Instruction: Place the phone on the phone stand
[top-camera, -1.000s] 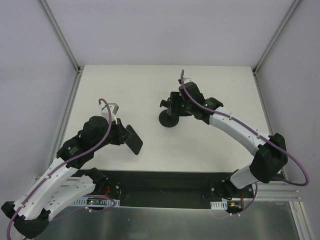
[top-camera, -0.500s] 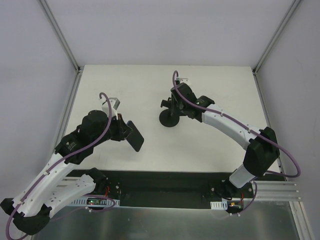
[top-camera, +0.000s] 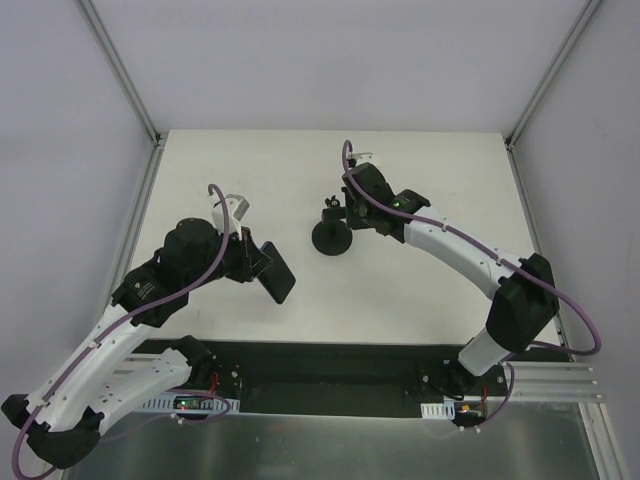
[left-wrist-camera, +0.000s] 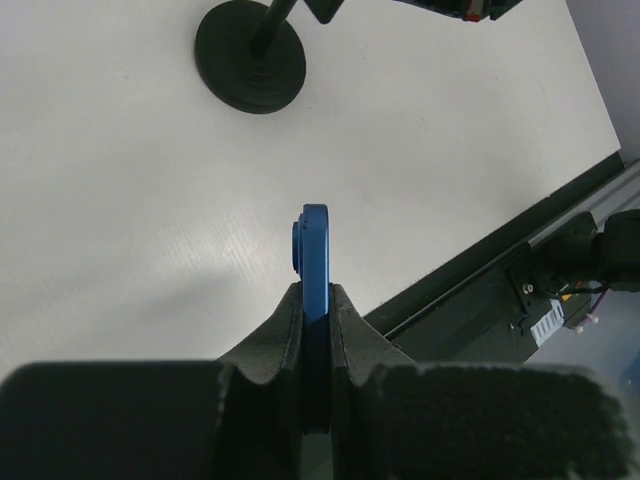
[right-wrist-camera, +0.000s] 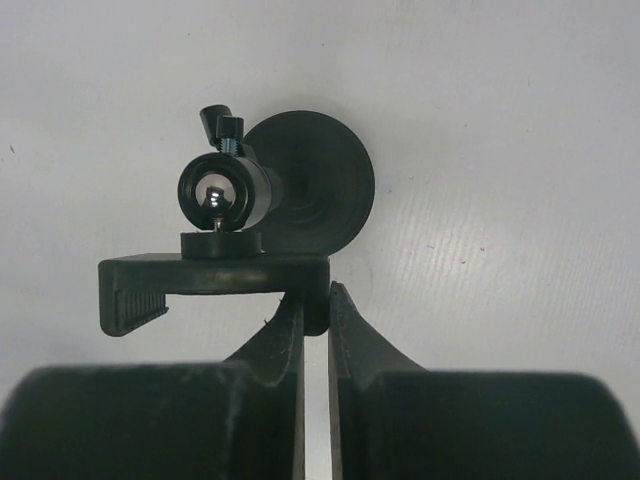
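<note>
The left gripper (left-wrist-camera: 316, 298) clamps the phone (left-wrist-camera: 316, 245) edge-on over the table (top-camera: 250, 170), apart from the stand (right-wrist-camera: 325, 180). The right gripper (right-wrist-camera: 316, 300) pinches the stand's cradle (right-wrist-camera: 215, 272).

My left arm (top-camera: 110, 340) is bent at the elbow. Its left gripper (top-camera: 258, 262) is turned on edge, with the fingers (left-wrist-camera: 285, 325) pinched flat against the phone (left-wrist-camera: 315, 245), which juts out beyond the tips. My right arm (top-camera: 465, 255) stretches far forward and inward. The right gripper (top-camera: 345, 207) is clamped down, and its fingertips (right-wrist-camera: 350, 320) nip the end of the phone stand (right-wrist-camera: 215, 272) cradle between them.
</note>
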